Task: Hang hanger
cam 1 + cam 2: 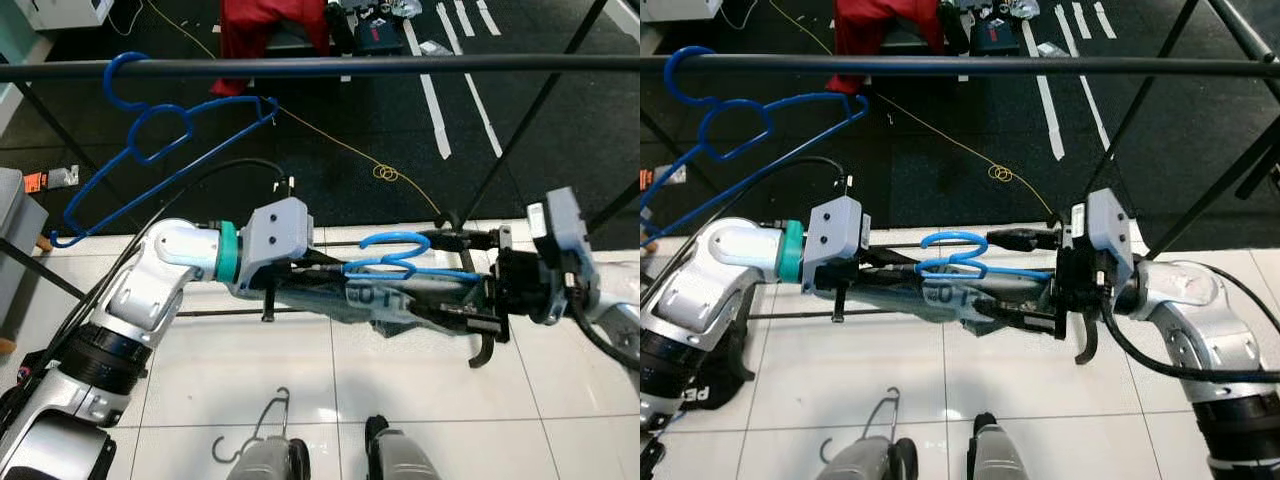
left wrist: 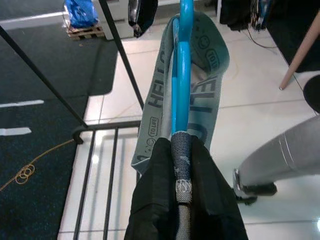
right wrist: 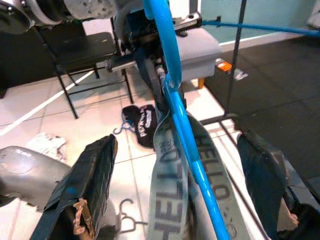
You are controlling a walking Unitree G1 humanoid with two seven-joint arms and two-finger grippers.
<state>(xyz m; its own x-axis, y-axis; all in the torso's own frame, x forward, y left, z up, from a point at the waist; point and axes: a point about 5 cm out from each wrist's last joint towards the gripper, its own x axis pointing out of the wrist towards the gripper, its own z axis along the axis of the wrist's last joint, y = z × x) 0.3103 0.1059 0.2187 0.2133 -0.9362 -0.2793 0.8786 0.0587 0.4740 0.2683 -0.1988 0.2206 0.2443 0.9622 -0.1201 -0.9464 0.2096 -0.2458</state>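
Note:
A light blue hanger (image 1: 400, 255) carrying a grey-teal strap printed "HELLO" (image 1: 370, 297) lies sideways between my two arms, below the black rail (image 1: 400, 66). My left gripper (image 1: 335, 272) is shut on one end of it; in the left wrist view its fingers (image 2: 200, 200) are clamped round the blue bar (image 2: 181, 75). At the other end my right gripper (image 1: 455, 278) is open, and in the right wrist view its fingers (image 3: 85, 185) stand wide apart on either side of the hanger (image 3: 175, 100). A dark blue hanger (image 1: 150, 130) hangs tilted on the rail at the left.
The rack's slanted legs (image 1: 540, 100) and low bars (image 1: 200, 313) cross the tiled floor. A grey wire hanger (image 1: 255, 430) lies on the tiles by my feet. A yellow cord (image 1: 385, 173) runs over the dark mat. A grey-clad leg (image 2: 280, 155) stands nearby.

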